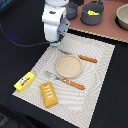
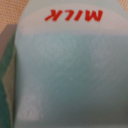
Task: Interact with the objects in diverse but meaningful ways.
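Looks like some grab-to-put-down step, can't tell which, on the small light-blue card carton. It fills the whole wrist view, so it's prob right under or inside the pincer. Can only spot a bit of it in the exterior view tho, just under the pincer. Can't tell just how wide the pincer is or whether it's got hold of the carton.

Next move, imo: if it's gripped, just needs a put-down somewhere free on the mat or plate w/o clipping the cutlery. If not gripped, needs closing on the carton's flat sides first.

Rest of the scene, big to small:
- pale striped cloth placemat, under the pincer
- round tan plate, near the pincer, towards the viewer
- grey round saucepan, well apart from the pincer, off the mat, sth yellow inside, too small to call
- orange-brown scored bread block, well apart from the pincer
- yellow red-labelled box, also well apart
- orange-handled knife, just beside the plate
- orange-handled fork, on the plate's other side

Writing: red "MILK" on the carton, upside down in the wrist view. Box label unreadable, too blurry.
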